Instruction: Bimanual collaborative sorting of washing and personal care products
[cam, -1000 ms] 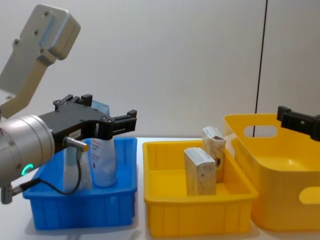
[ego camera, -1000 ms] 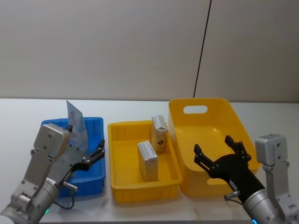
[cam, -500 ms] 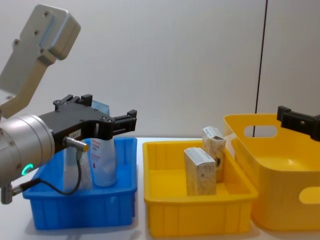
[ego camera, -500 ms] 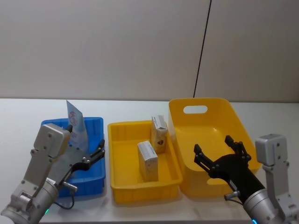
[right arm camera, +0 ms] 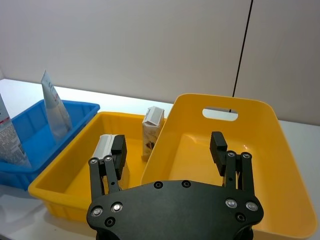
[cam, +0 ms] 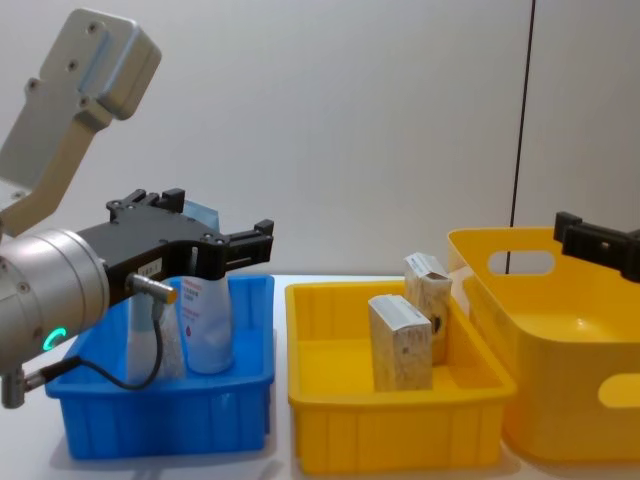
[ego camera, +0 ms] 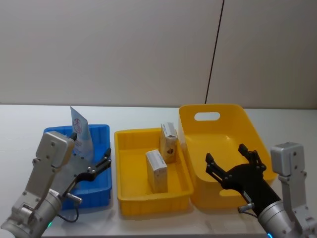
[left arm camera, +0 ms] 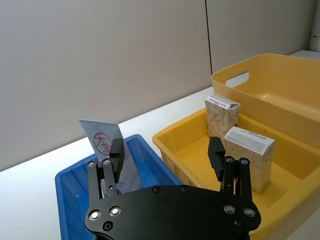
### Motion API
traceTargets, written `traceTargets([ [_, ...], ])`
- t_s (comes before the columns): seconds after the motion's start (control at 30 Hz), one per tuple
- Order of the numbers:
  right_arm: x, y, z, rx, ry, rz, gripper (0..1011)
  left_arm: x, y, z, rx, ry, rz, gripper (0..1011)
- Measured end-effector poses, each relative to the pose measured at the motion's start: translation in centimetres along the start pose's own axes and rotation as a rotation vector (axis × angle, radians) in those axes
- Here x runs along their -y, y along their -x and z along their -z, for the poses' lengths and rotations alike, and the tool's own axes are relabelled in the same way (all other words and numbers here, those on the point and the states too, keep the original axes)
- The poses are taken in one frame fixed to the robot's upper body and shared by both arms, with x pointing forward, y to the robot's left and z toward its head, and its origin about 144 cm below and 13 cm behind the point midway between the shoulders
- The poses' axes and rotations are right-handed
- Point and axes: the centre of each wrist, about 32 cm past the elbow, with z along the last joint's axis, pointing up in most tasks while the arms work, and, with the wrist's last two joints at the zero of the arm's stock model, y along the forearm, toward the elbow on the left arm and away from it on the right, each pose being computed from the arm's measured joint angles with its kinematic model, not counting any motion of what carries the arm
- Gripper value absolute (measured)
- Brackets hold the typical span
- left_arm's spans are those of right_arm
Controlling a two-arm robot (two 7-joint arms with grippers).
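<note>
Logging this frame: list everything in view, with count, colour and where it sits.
table: 1, white, under everything
blue tray: 1, blue, on the robot's left
yellow tray: 1, yellow, in the middle
handled basket: 1, yellow, on the right
cardboard boxes: 2, tan speckled with white tops, upright in the yellow tray; one nearer, one at the far right corner
squeeze tube: 1, pale blue with red logo, standing in the blue tray
flat pouch: 1, whitish, in the blue tray
left gripper: 1, black, open, above the blue tray
right gripper: 1, black, open, above the basket's near side
</note>
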Motion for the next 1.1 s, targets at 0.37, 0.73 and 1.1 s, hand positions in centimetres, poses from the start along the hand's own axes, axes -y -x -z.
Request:
traceTargets([
  [0.37, 0.0, 0.0, 0.0, 0.0, 0.0, 0.0, 1003, 0.0, 0.0, 0.0, 0.0, 0.0, 0.0, 1001],
  [0.73, 0.0, 0.0, 0.0, 0.0, 0.0, 0.0, 1003, 0.0, 0.0, 0.0, 0.0, 0.0, 0.0, 1001],
  [1.1, -0.41, 0.17, -0.59, -0.001, 0.009, -0.017, 1003, 0.0, 0.0, 0.0, 0.0, 0.0, 0.0, 1001],
])
